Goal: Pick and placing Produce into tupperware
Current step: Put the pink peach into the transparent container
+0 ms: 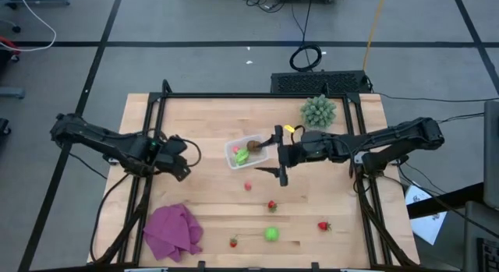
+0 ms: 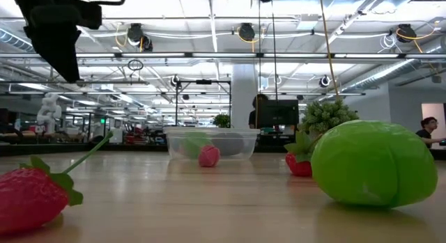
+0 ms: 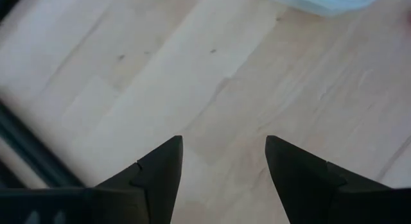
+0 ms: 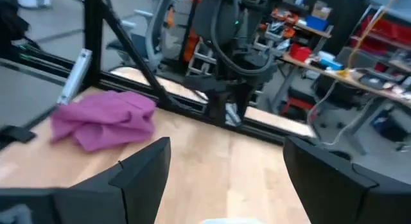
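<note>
Hovering just beside the tupperware (image 1: 248, 154) mid-table, the right gripper (image 1: 278, 155) had its fingers spread wide with nothing held. Left gripper (image 1: 181, 158) waited well left of it, fingers apart, nothing between them. The container already held a green piece (image 1: 242, 156) and a brown oval (image 1: 256, 146). Loose produce sat nearer the front edge: pink piece (image 1: 248, 185), strawberries (image 1: 272, 204), a green round piece (image 1: 271, 234). They looked like light, hard, smooth toys, likely to slip or roll; best pinched across the widest middle, not by stems. Purple cloth (image 1: 173, 230) lay apart at front left.
</note>
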